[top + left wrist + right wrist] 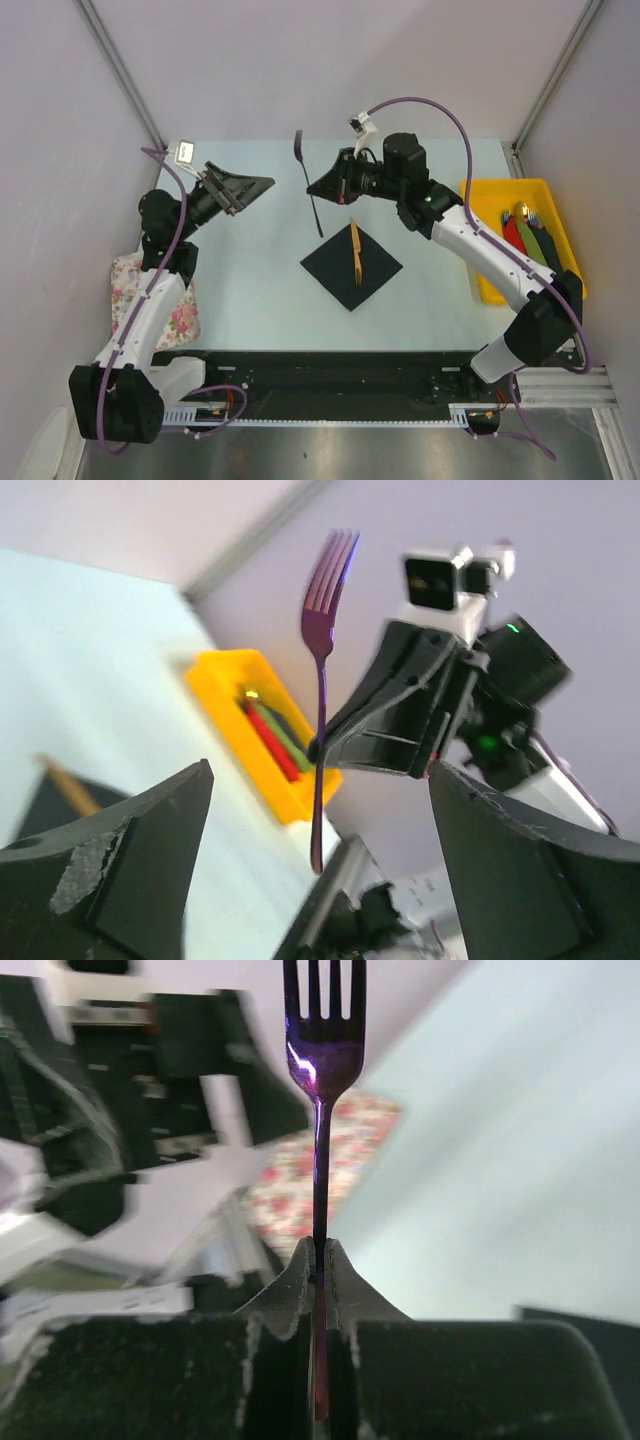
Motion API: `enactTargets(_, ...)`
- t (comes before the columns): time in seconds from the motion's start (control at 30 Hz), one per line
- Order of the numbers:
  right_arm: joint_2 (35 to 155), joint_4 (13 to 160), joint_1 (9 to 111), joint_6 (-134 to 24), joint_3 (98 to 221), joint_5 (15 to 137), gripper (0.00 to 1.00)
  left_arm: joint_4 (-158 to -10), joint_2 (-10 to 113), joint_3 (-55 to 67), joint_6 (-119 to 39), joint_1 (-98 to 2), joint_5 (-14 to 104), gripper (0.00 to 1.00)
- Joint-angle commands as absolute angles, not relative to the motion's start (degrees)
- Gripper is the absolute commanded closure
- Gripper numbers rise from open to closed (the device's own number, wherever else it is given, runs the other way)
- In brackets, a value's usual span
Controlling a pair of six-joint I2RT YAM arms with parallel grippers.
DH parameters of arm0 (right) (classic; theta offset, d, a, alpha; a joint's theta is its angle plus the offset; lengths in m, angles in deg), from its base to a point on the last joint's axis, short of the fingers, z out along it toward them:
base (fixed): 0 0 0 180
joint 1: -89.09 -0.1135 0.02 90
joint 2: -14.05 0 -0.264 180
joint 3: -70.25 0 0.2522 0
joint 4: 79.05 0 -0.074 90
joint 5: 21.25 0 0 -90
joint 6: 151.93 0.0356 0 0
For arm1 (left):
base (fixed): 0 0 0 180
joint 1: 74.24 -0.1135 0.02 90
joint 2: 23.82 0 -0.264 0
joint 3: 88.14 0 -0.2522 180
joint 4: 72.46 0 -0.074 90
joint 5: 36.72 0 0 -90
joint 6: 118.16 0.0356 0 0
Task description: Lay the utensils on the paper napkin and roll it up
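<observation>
holding purple fork (pixel 306 178) upright just beyond far corner of paper napkin (pixel 335 270), clamped mid-handle in right gripper (pixel 319 1260); left gripper (pixel 258 195) spread wide, empty. next, likely: lowering flat beside orange-handled utensil (pixel 355 252) on napkin.

The paper napkin (pixel 351 265) lies mid-surface (pixel 250 270) with one utensil (pixel 355 252) on it. Behind it, a fork (pixel 308 185) hangs above the surface in the right pincer (pixel 322 188), with the left pincer (pixel 262 186) near on its left. A tray (pixel 505 190) holding rolled napkins (pixel 528 238) sits far right, a cloth (pixel 122 290) far left
</observation>
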State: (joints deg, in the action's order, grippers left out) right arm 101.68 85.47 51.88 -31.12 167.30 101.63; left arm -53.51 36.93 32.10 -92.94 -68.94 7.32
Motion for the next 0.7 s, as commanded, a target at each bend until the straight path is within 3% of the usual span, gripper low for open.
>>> enactTargets(0.0,102.1,74.6,53.5,-43.6,167.3,83.6,1.0,-75.8,33.8,26.4,-76.1,-72.8,13.7,0.07)
enactTargets(0.1,104.6,73.7,54.5,-45.7,163.9,78.3,1.0,-87.5,33.3,24.0,-60.5,-73.5,18.7,0.08)
enactTargets(0.2,110.1,71.2,55.2,-45.8,164.1,74.4,1.0,-92.5,33.0,23.3,-55.0,-73.5,23.8,0.07)
enactTargets(0.4,119.4,67.5,55.1,-41.1,167.3,68.7,1.0,-95.8,33.9,23.0,-51.3,-73.5,28.7,0.0)
enactTargets(0.67,123.3,67.5,53.3,-38.0,165.3,61.3,1.0,-98.0,35.8,23.9,-51.0,-73.5,31.4,0.0)
